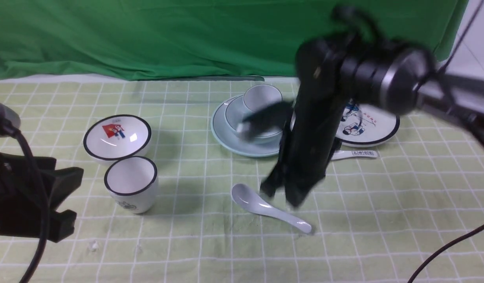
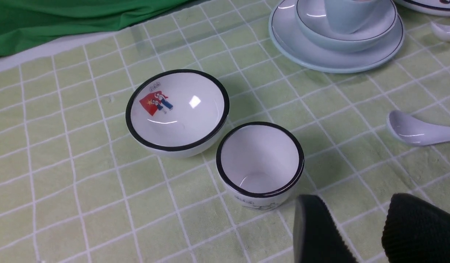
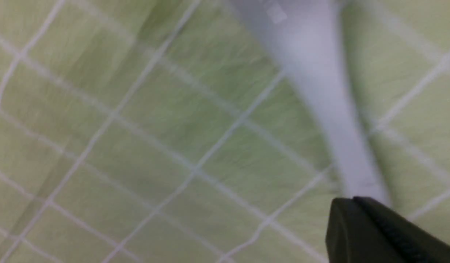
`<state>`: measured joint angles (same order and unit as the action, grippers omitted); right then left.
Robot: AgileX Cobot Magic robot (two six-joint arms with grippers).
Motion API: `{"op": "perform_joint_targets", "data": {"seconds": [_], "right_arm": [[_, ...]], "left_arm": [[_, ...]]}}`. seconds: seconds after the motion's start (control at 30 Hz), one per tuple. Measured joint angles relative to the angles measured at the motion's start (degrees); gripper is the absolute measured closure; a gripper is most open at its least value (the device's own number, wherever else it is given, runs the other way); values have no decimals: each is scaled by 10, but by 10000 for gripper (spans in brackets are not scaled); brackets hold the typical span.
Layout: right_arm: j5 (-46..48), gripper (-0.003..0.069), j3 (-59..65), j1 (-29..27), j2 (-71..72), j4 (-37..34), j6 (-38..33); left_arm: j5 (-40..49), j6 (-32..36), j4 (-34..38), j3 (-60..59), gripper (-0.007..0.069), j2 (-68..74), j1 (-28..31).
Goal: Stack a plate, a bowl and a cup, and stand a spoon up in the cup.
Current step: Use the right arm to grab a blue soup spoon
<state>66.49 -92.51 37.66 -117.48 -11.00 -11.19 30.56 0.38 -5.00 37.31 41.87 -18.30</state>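
The pale blue-green plate [image 1: 234, 143] lies at the back centre with the bowl [image 1: 232, 112] on it and the cup [image 1: 261, 98] standing in the bowl. The plain spoon [image 1: 265, 206] lies on the cloth in front of the stack, bowl end to the left. My right gripper [image 1: 282, 197] points down just above the spoon's middle, blurred, its fingers shut and empty. In the right wrist view, one finger [image 3: 371, 230] shows over the blurred spoon handle [image 3: 320, 91]. My left gripper [image 2: 356, 226] is open and empty at the near left, beside the white cup.
A white black-rimmed bowl with a red picture [image 1: 117, 135] and a white black-rimmed cup [image 1: 131, 182] stand at the left. A white cartoon plate [image 1: 367, 125] and a printed white spoon [image 1: 356, 154] lie behind my right arm. A green cloth hangs at the back.
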Motion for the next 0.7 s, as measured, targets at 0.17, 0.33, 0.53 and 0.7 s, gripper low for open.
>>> {"op": "perform_joint_targets", "data": {"seconds": [0.17,0.33,0.53,0.7], "right_arm": [[-46,647,74,32,0,-3,-6],[-111,615,95,26,1,53,30],[-186,477,91,-33,1,177,147],[-185,415,58,-83,0,101,180]], "left_arm": [[0,0,1,0,392,0,0],[0,0,2,0,389,0,0],[0,1,2,0,385,0,0],[0,1,2,0,383,0,0]]}}
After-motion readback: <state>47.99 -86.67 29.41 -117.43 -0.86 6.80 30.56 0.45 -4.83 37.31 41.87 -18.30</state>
